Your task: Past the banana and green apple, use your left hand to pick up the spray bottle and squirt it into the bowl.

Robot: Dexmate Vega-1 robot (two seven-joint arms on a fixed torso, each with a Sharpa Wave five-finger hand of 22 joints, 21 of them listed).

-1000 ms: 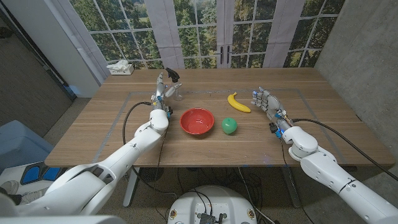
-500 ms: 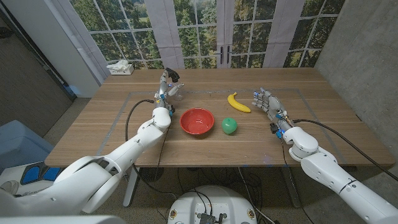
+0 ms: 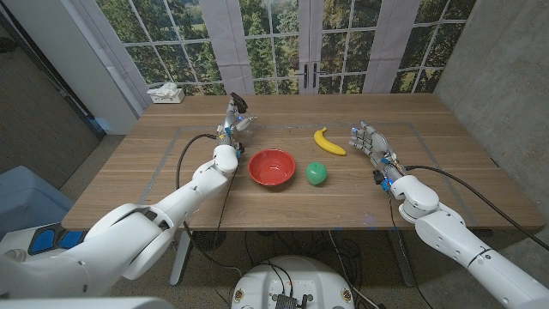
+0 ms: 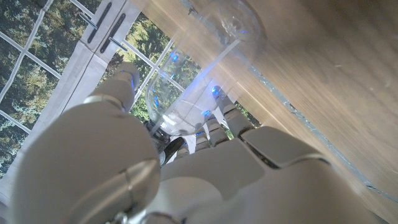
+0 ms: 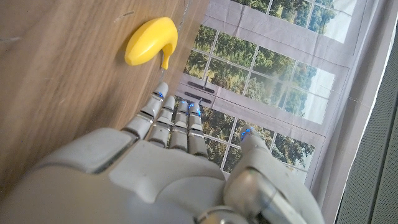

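The left hand [image 3: 230, 126] gripped the clear spray bottle [image 3: 241, 120] at the table's [image 3: 129, 172] far side, behind the red bowl [image 3: 272, 166]; the smooth plastic might have slipped, while the right hand [image 3: 367, 140] waited open beside the banana [image 3: 327, 142].

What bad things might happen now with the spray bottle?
The spray bottle is clear and smooth, and the left hand grips it, so it might slip. The red bowl sits nearer the robot than the bottle, so a badly aimed squirt could wet the table or the green apple.
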